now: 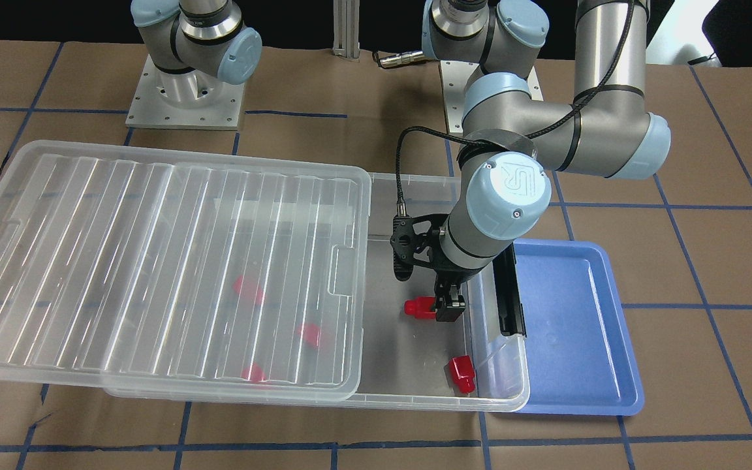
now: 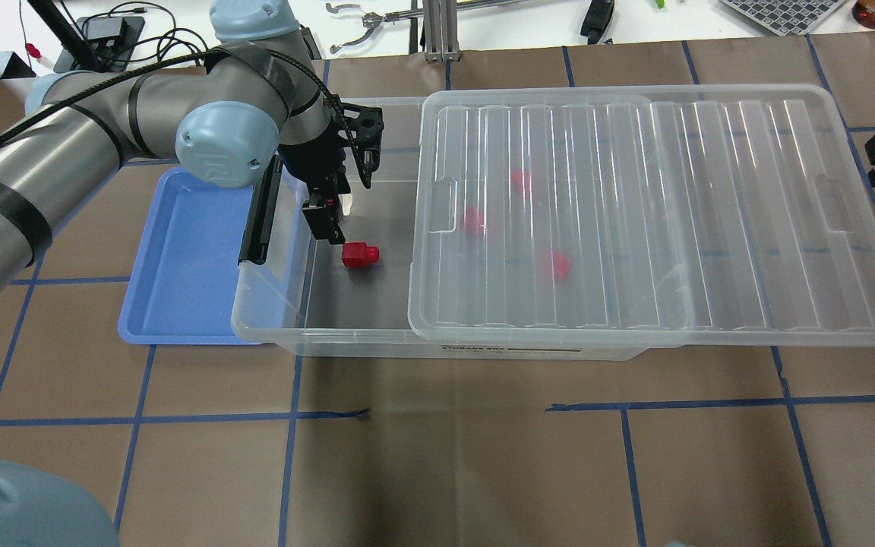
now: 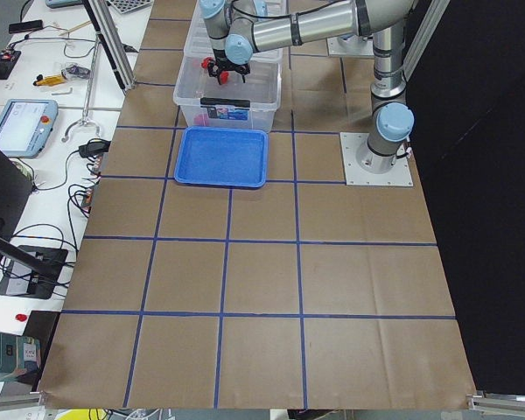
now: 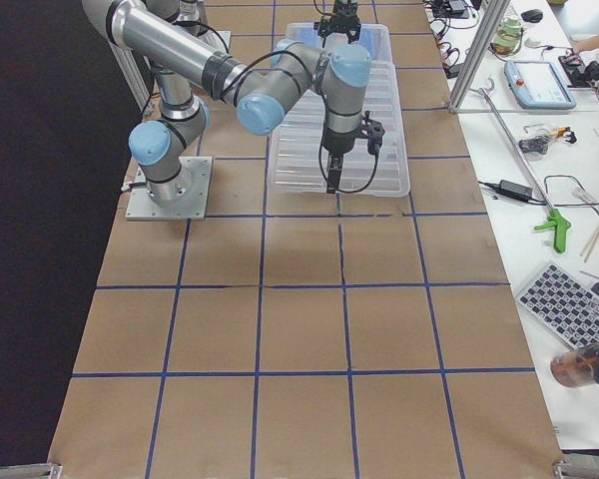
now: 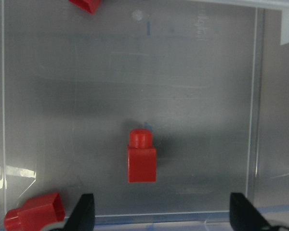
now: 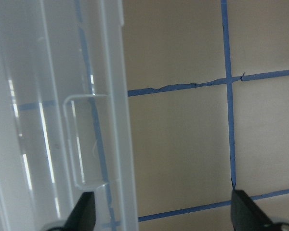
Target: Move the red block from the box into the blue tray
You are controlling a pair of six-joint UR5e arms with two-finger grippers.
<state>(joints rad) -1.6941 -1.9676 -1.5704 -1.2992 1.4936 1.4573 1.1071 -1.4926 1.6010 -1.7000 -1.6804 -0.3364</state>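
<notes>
The red block [image 5: 142,161] is seen lying on the floor of the box [image 2: 270,304], in its uncovered end. It is lined up, ungripped, between the widely spread fingers of the left gripper [image 5: 161,214]. The blue tray [image 2: 187,258] is set against that end. The lid [image 2: 635,228] is slid aside, and the right gripper [image 6: 164,214] is held wide over its edge.

Bright even light, glare on box [image 1: 173,274] (wrist views soft).
</notes>
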